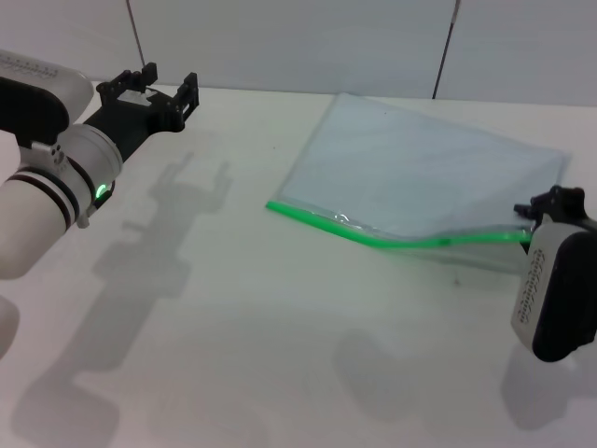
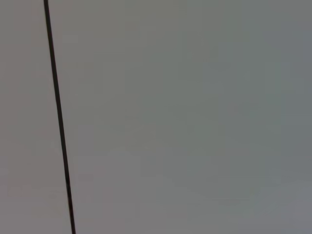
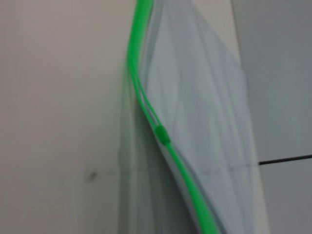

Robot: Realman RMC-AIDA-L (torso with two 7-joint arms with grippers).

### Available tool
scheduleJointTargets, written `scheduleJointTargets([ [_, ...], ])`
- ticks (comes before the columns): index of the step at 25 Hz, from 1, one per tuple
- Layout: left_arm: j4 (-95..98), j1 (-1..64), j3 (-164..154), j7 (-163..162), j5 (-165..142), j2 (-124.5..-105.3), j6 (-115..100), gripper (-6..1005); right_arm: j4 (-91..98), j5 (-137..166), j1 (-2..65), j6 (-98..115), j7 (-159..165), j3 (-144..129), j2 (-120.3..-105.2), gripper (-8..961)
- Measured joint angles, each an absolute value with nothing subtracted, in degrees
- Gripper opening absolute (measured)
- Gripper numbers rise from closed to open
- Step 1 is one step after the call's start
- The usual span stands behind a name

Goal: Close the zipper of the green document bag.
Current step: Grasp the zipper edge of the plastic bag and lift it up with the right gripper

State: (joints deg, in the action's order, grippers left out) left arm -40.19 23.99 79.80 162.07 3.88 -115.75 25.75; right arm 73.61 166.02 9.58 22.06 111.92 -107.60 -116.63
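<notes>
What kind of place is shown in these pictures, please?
Probably a lab or test bench: a plain white table, bare panelled walls behind, and only the green document bag lying between the left gripper and the right gripper.

Plain grey wall (image 2: 195,117), thin dark seam (image 2: 58,117)

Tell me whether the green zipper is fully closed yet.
Not fully: on the zipper, two green tracks stay split on one side of the slider, merged on the other.
</notes>
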Motion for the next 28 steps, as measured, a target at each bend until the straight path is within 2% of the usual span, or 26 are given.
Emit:
scheduleJointTargets([
  [4, -40.2, 24.0, 79.8, 161.6, 4.0, -115.75, 25.8, 571, 76.8, 166.0, 8.2, 21.8, 112.2, -108.3, -116.64, 108],
  [12, -41.6, 24.0, 78.2, 158.5, 3.5, -115.45, 25.8, 571, 87.3, 166.0, 3.6, 25.6, 111.4, -109.9, -116.28, 58],
  [16, -47.5, 22.9, 74.1, 154.8, 1.3, -114.24, 24.1, 571, 89.6, 165.9, 2.8, 26.3, 112.6, -108.8, -116.28, 54],
  [22, -58.4, 23.1, 66.6, 142.8, -11.2, -110.16, 18.3, 571, 90.9, 165.7, 3.5, 26.4, 117.7, -107.9, -116.14, 49],
  [28, -63.8, 23.0, 64.9, 136.9, -27.4, -109.52, 17.1, 569, 91.0, 165.5, 4.9, 27.8, 121.8, -107.8, -116.04, 48],
])
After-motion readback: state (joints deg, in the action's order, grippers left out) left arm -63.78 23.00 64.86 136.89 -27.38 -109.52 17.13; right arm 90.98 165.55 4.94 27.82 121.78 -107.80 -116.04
